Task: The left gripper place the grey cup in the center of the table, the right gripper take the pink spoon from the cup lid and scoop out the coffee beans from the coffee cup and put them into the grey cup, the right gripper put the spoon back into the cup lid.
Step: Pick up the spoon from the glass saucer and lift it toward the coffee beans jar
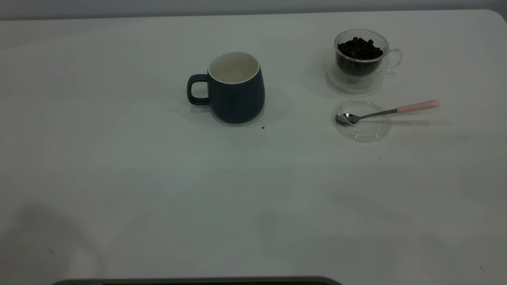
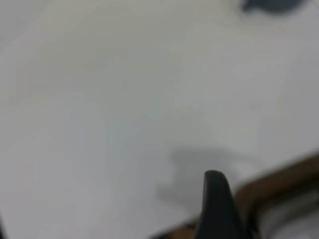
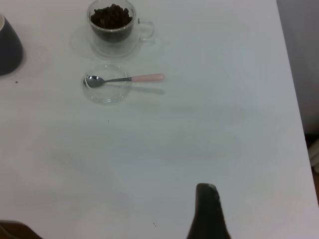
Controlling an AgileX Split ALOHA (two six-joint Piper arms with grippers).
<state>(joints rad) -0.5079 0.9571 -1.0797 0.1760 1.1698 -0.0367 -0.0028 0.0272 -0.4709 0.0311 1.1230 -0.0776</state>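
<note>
The grey cup (image 1: 233, 89) (image 3: 7, 47) stands upright near the middle of the table (image 1: 119, 158), its handle pointing to the exterior view's left and its white inside bare. To its right the clear coffee cup (image 1: 360, 59) (image 3: 113, 27) holds the coffee beans (image 1: 359, 47) (image 3: 110, 15). Just in front of it lies the cup lid (image 1: 368, 134) (image 3: 107, 97), with the pink spoon (image 1: 380, 112) (image 3: 124, 78) resting bowl-down in it and its handle sticking out to the right. Neither arm shows in the exterior view. My left gripper (image 2: 215, 199) and right gripper (image 3: 207, 209) hang over bare table, far from everything.
A small dark speck (image 1: 263, 127) lies just in front of the grey cup. The table's right edge (image 3: 295, 74) runs close to the right gripper. A dark rounded shape (image 1: 198, 282) sits along the near edge of the exterior view.
</note>
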